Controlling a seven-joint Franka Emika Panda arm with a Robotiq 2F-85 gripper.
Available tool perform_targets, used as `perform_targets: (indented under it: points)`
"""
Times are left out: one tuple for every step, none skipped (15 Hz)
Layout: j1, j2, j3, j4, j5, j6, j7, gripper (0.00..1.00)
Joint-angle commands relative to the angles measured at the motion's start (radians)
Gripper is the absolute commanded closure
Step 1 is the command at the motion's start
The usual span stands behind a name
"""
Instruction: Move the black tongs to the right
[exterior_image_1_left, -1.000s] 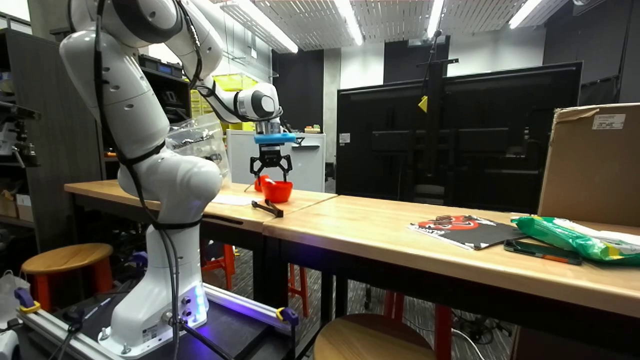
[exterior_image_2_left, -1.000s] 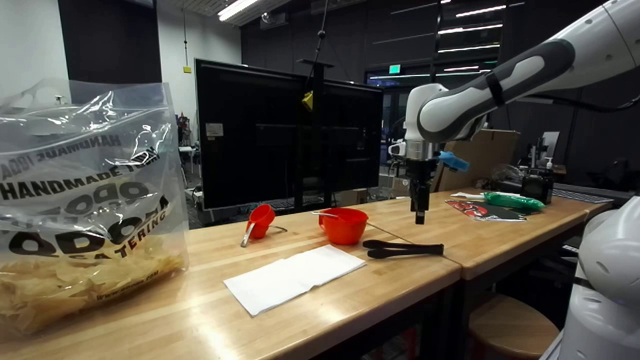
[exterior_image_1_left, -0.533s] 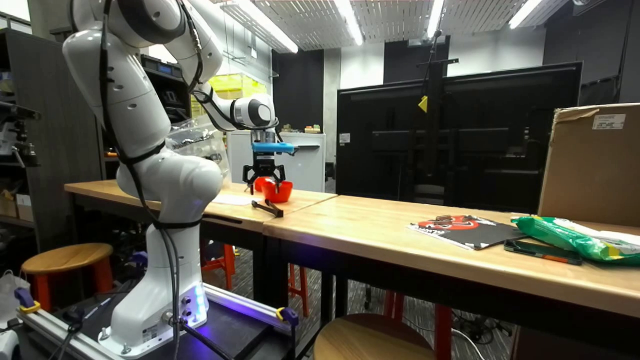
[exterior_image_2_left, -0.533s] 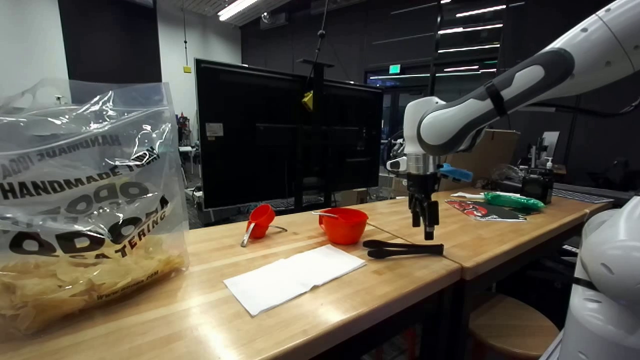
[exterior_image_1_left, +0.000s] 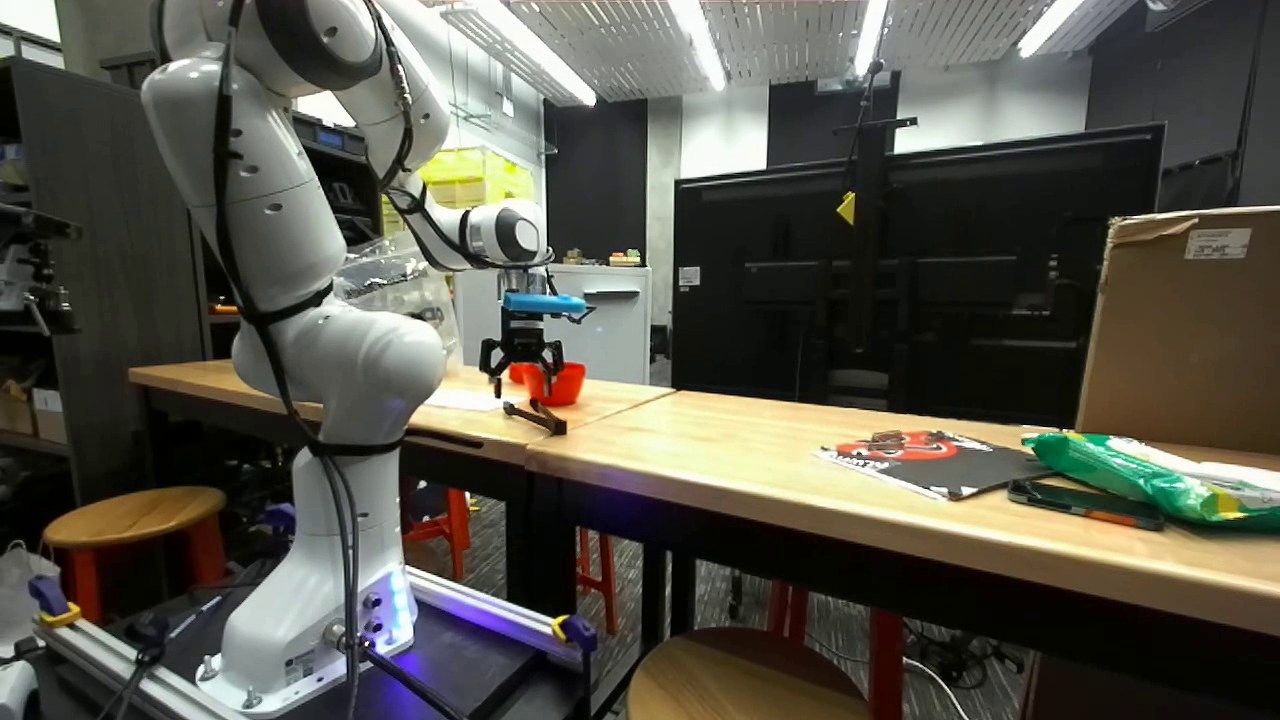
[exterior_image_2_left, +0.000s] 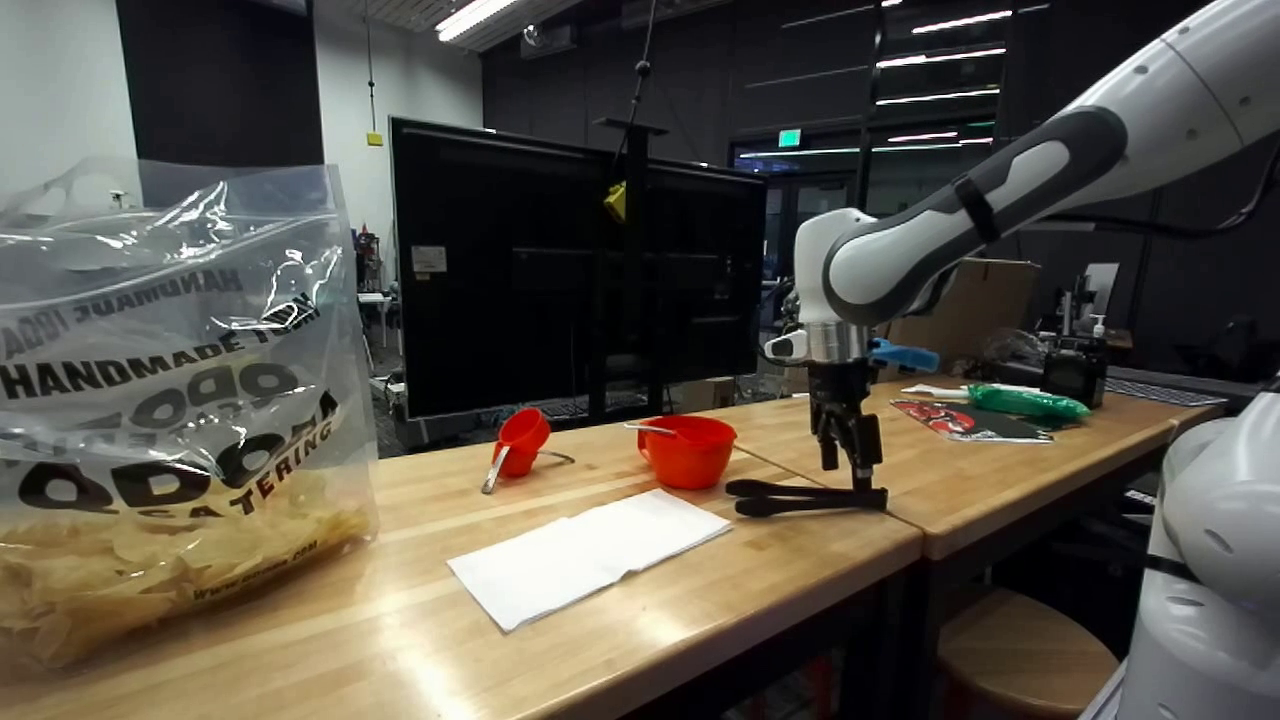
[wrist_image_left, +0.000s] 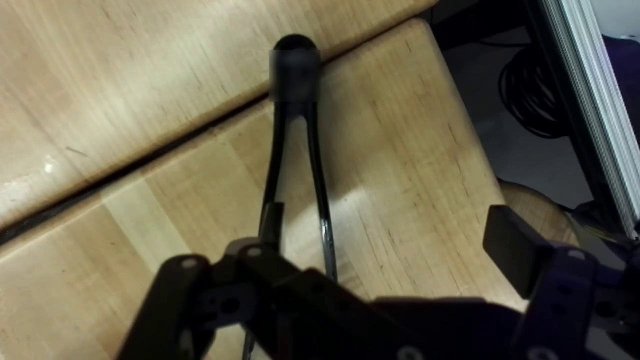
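The black tongs lie flat on the wooden table, beside the red bowl, with the joined end near the table seam. They also show in an exterior view and in the wrist view. My gripper points down, low over the joined-end half of the tongs. In an exterior view the gripper stands in front of the red bowl. In the wrist view the gripper is wide open and empty. Its left finger overlaps one tong arm; the other arm lies between the fingers. I cannot tell whether a finger touches.
A red bowl stands just behind the tongs. A tilted red cup, a white napkin and a bag of chips are farther left. A black-and-red magazine and a green bag lie on the table across the seam.
My gripper has come down toward the tongs and shifted slightly left in an exterior view, staying open. The tongs and the other objects have not moved.
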Motion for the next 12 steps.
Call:
perform_targets:
  points:
    - [-0.001,0.029,0.015,0.025,0.015,-0.004,-0.023,0.0]
    - [0.0,0.035,0.018,0.027,0.016,-0.003,-0.023,0.0]
    - [0.002,0.042,0.022,0.027,0.017,0.0,-0.021,0.0]
    - [0.002,0.049,0.027,0.027,0.016,0.003,-0.017,0.0]
    - [0.003,0.058,0.031,0.028,0.018,0.004,-0.016,0.0]
    - [0.003,0.066,0.034,0.029,0.018,0.006,-0.016,0.0]
    - [0.004,0.073,0.038,0.033,0.02,0.003,-0.017,0.0]
    - [0.003,0.08,0.042,0.034,0.019,0.006,-0.016,0.0]
    - [0.003,0.086,0.046,0.035,0.018,0.009,-0.013,0.0]
    - [0.004,0.091,0.051,0.038,0.02,0.006,-0.013,0.0]
    - [0.003,0.099,0.053,0.038,0.018,0.01,-0.012,0.0]
    - [0.002,0.105,0.056,0.041,0.019,0.009,-0.011,0.0]
